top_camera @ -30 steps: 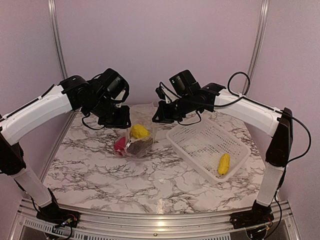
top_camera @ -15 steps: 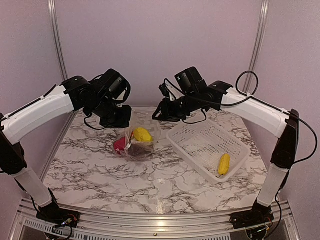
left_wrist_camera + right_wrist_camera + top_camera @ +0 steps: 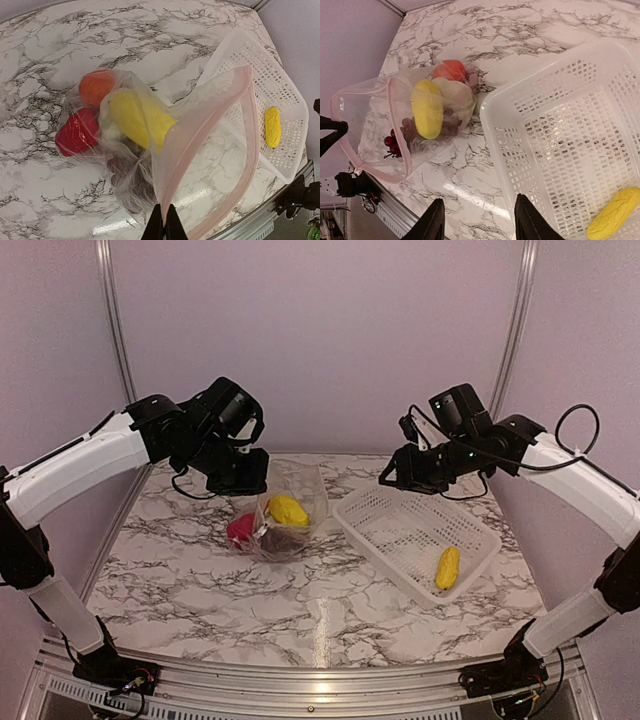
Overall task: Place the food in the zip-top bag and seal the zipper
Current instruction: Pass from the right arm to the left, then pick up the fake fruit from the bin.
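In the top view, the marble table (image 3: 200, 590) is filling the lower frame. Right of centre, the white lattice basket (image 3: 400, 525) is resting on it, and one yellow piece (image 3: 447, 567) is lying alone in the basket's near right part. Left of centre, the zip-top bag (image 3: 308, 488) is sitting on the table just beside the basket, with its mouth standing upward and gaping. Inside it, a second yellow piece (image 3: 287, 509) is lying on top, with the red piece (image 3: 240, 530), orange fruit (image 3: 95, 86) and grape bunch (image 3: 405, 132) crowding beneath and around it. The left gripper (image 3: 164, 227) is pinching the pink zipper (image 3: 250, 125) with its jaws fully closed, holding the mouth edge up. Farther right, the right gripper (image 3: 480, 225) is hovering above the basket's far left edge with its jaws parted, gripping nothing.
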Controlling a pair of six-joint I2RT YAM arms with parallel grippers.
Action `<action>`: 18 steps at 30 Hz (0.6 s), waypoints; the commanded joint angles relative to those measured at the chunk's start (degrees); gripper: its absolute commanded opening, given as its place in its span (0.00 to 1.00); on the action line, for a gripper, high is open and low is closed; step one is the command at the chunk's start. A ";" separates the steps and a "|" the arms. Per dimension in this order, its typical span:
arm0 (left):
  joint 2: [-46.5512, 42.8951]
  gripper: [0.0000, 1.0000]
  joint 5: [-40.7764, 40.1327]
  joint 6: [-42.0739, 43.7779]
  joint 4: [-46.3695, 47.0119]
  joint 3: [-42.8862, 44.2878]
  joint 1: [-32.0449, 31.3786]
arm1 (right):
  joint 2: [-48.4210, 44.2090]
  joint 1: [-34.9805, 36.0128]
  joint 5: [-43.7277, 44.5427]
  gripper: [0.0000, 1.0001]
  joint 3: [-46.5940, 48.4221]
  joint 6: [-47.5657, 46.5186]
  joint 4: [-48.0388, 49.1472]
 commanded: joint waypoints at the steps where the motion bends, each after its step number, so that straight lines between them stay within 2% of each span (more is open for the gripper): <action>1: -0.20 0.00 1.69 1.00 2.13 -0.73 -0.10 | -3.57 -4.22 7.15 0.45 -5.84 1.78 -5.46; 10: -0.05 0.00 2.77 1.48 3.11 -1.38 -0.09 | -11.34 -11.42 12.07 0.50 -22.92 6.37 -5.46; 16: 0.20 0.00 3.17 2.33 3.55 -1.98 -0.08 | -12.41 -13.09 13.90 0.49 -31.90 8.94 -1.14; 18: 0.20 0.00 3.11 2.49 3.57 -2.09 -0.11 | -11.38 -13.06 13.79 0.45 -32.34 9.25 -0.40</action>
